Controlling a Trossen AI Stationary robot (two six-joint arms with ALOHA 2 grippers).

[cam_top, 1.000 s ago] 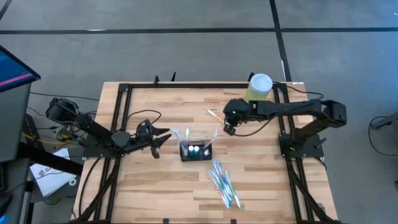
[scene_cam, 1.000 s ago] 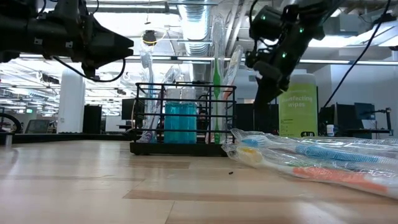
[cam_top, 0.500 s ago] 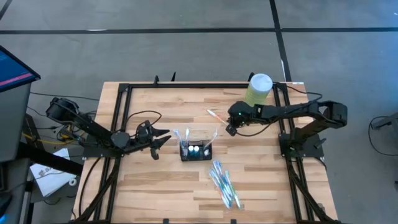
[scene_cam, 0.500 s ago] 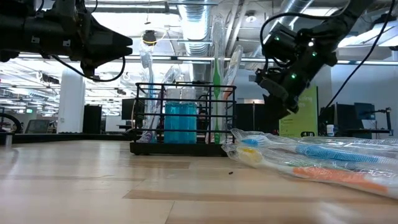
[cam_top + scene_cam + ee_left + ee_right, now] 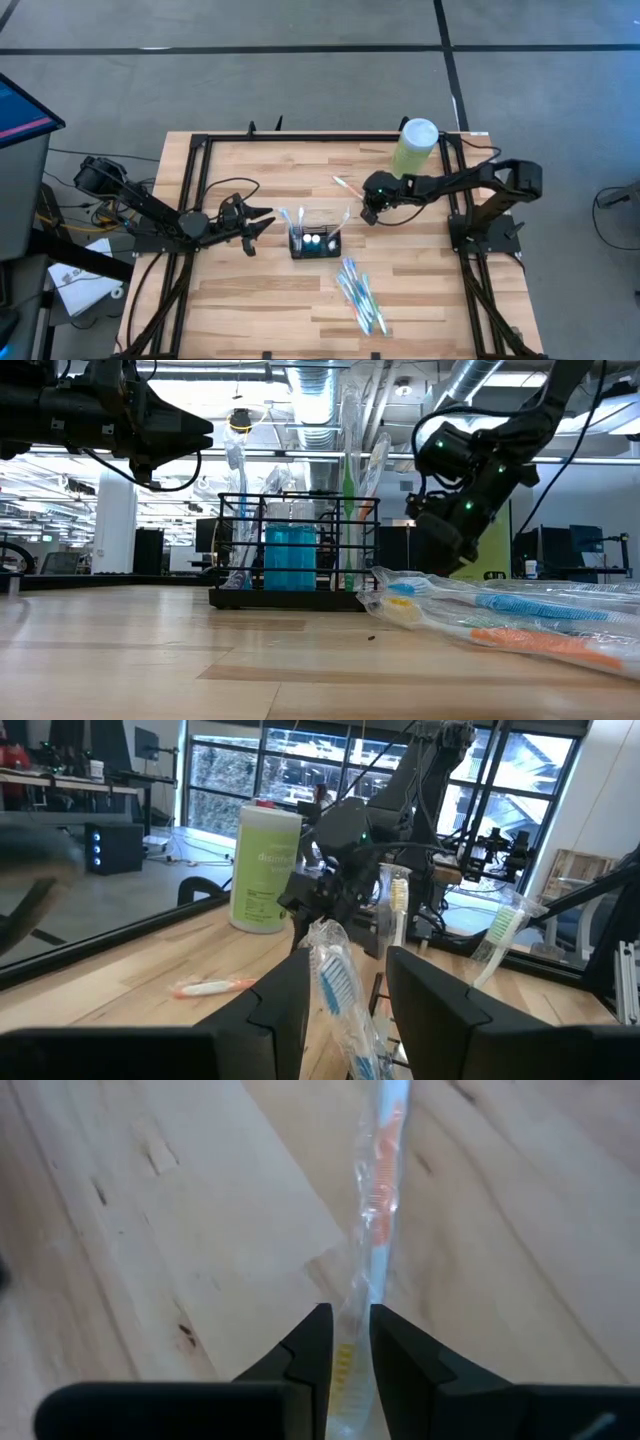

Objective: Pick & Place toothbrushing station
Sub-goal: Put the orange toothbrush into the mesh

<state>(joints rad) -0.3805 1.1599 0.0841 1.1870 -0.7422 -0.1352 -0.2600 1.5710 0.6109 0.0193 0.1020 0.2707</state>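
Note:
The black wire-mesh holder (image 5: 314,242) stands mid-table with wrapped toothbrushes upright in it; it also shows in the low view (image 5: 295,550). A wrapped orange toothbrush (image 5: 346,185) lies flat on the wood beyond it. My right gripper (image 5: 367,210) is low over the table, part open over that toothbrush (image 5: 378,1200). My left gripper (image 5: 266,222) hovers open just left of the holder. A wrapped blue-bristled toothbrush (image 5: 335,982) leaning out of the holder shows between its fingers (image 5: 285,1005), untouched as far as I can see. My right gripper has the near end of the orange toothbrush's clear wrapper (image 5: 350,1342) below and between its two parted fingers, not yet pinched. The fingers come slanting down from the table's right side and lie along the toothbrush. The toothbrush stretches away from the fingertips, lying on the table.
A tall pale-green canister with a white lid (image 5: 415,144) stands at the far right, just behind my right arm. A bundle of wrapped toothbrushes (image 5: 360,296) lies near the front, right of the holder. A black frame (image 5: 200,150) runs along the table's edges.
My right gripper has gone down toward the table and a little toward the holder, ending low at the orange toothbrush. My left gripper has kept still.

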